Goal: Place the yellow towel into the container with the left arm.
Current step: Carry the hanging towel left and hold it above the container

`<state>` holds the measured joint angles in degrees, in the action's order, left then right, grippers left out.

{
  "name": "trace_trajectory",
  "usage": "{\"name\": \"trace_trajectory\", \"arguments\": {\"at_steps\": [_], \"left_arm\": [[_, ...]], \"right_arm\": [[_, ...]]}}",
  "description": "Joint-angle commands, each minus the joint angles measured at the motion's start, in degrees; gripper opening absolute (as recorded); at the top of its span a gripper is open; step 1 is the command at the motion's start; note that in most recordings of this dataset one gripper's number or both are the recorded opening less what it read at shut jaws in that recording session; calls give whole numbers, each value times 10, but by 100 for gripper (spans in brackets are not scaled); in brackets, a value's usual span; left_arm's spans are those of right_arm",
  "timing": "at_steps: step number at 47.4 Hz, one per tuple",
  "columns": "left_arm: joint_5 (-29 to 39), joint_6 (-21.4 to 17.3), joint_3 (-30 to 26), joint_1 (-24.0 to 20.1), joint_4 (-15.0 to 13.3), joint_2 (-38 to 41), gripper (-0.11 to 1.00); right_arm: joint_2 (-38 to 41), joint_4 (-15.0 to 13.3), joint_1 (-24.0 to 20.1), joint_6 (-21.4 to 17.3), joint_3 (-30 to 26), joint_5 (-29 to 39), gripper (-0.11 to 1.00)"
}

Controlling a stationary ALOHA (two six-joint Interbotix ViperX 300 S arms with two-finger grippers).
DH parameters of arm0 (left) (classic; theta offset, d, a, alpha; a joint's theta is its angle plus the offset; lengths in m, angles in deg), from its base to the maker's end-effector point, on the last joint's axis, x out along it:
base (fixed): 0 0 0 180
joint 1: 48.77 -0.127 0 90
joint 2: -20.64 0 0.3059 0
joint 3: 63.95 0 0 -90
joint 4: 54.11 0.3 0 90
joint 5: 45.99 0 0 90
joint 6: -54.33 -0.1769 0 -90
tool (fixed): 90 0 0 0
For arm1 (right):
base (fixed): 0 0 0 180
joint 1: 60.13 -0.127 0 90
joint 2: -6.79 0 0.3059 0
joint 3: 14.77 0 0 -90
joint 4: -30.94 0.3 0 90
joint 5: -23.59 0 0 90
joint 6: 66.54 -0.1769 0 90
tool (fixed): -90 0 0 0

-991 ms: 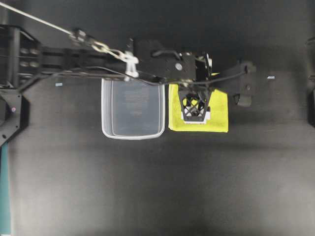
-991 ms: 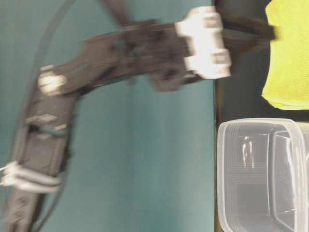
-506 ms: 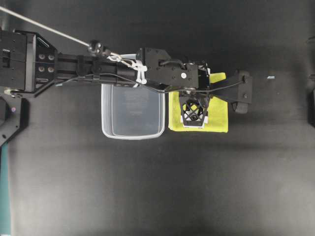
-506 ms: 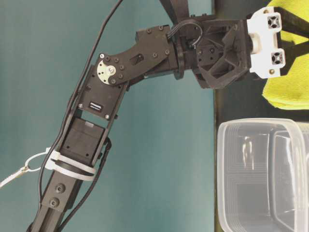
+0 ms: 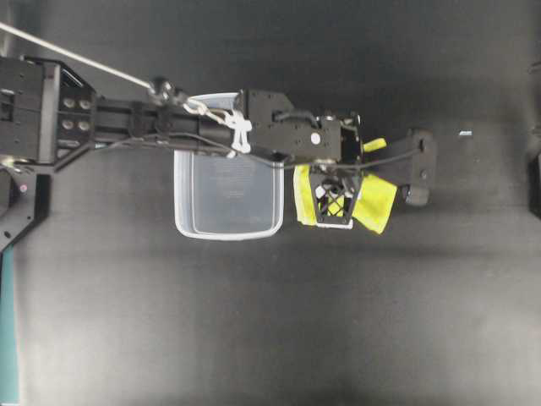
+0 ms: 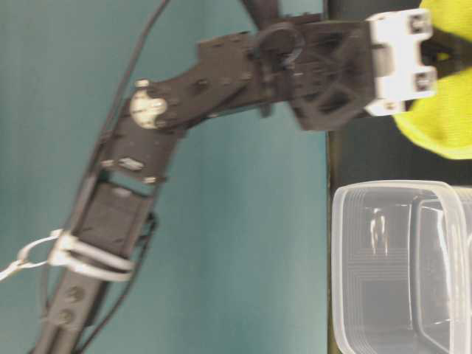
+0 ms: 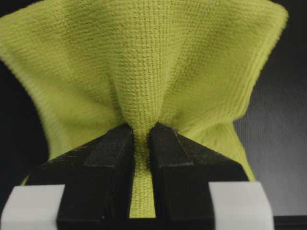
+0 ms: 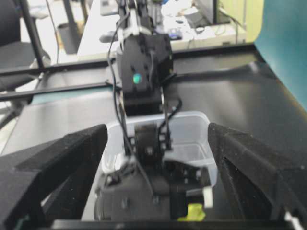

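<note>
The translucent clear plastic rectangular container [image 5: 228, 194] sat near the black table's [image 5: 270, 321] far edge, awaiting the cloth. Just right, the left gripper [image 5: 335, 207] was clenched on the bright yellow-green microfibre towel [image 5: 372, 201], bunching it for lifting; only the wrist view showed that pinched ridge [image 7: 140, 139]. The idle right gripper [image 8: 158, 158] gaped empty.

Black tabletop [image 5: 254, 321], teal backdrop [image 6: 221, 221], cluttered desks [image 8: 158, 28] and office chair [image 8: 12, 43] behind

Yellow towel [image 7: 158, 72]: nubbly woven cloth; container [image 5: 226, 188]: glossy translucent plastic.
</note>
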<state>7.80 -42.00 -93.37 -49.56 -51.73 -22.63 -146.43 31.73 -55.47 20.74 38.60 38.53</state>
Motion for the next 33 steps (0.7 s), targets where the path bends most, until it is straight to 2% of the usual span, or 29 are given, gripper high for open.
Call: {"name": "trace_trajectory", "arguments": {"at_steps": [1, 10, 19, 25, 33], "left_arm": [[36, 2, -25, -1, 2, -55, 7], [134, 0, -31, 0, 2, -162, 7], [210, 2, 18, -1, 2, -268, 7], [221, 3, 69, -2, 2, -316, 7], [199, 6, 143, -1, 2, -350, 7]], "right_arm": [[3, -1, 5, 0, -12, -6, 81], [3, -1, 5, 0, -11, -6, 81], [2, -1, 5, -5, -12, -15, 81], [3, -1, 6, -5, -11, -27, 81], [4, -1, 5, -5, -11, -33, 81]]}}
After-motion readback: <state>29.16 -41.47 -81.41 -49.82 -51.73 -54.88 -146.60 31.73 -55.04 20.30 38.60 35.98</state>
